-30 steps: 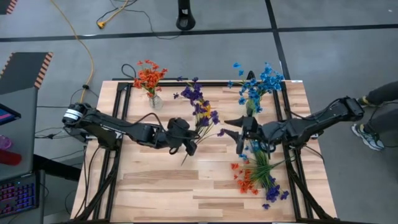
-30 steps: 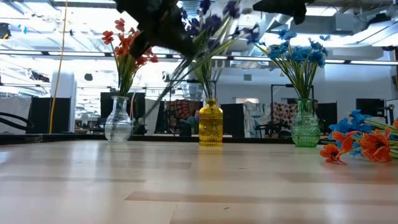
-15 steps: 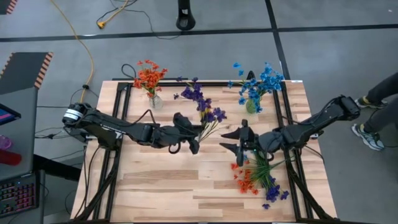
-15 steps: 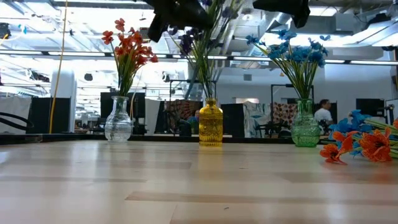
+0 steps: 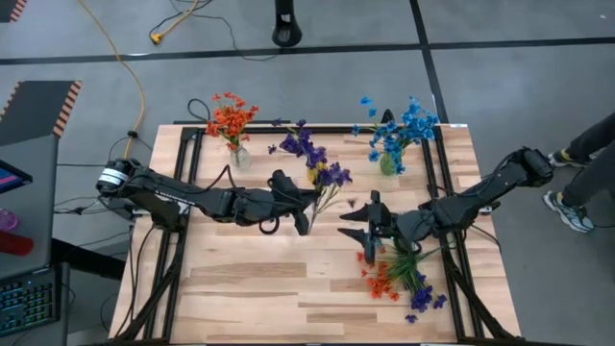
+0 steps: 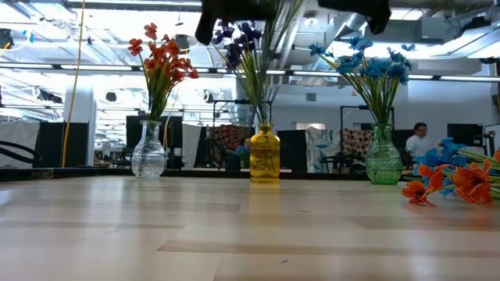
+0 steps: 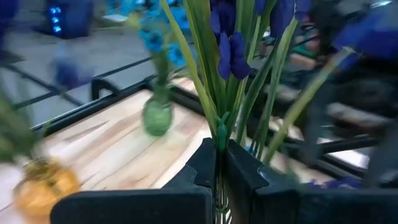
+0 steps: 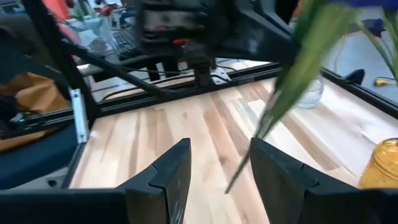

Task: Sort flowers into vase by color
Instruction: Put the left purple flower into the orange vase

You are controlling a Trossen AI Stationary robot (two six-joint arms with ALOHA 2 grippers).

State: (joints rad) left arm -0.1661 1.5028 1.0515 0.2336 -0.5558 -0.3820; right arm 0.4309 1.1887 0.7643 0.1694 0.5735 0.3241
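Observation:
My left gripper [image 5: 307, 206] is shut on a purple flower sprig [image 5: 332, 177], high over the table's middle, just near of the yellow vase [image 5: 311, 171] that holds purple flowers. A clear vase [image 5: 236, 155] with orange flowers stands at the far left and a green vase [image 5: 387, 163] with blue flowers at the far right. My right gripper [image 5: 364, 229] hovers open to the right of the sprig, above a loose pile of flowers [image 5: 399, 274] lying on the table. A blurred green stem [image 8: 292, 74] slants across the right wrist view. My left gripper pinches the sprig's bundled green stems [image 7: 219, 129] between its two fingertips [image 7: 242, 165]. The fingers lie almost level, pointing toward the table's right and far side. The sprig is lifted clear, its purple blossoms [image 7: 231, 50] fanning out beyond the fingers toward the yellow vase.
The three vases stand in a row along the far edge. Black frame rails [image 5: 192, 173] run along the table's left and right sides. Bare wood lies at the near left [image 5: 240, 288]. A person's shoe [image 5: 573, 213] shows beyond the right edge.
My left gripper has risen and tipped up from slanting down to nearly level. The purple sprig has swung with it, its blossoms now by the yellow vase and its trailing stem end still hanging toward the near edge. My right gripper has moved toward the near edge, still open.

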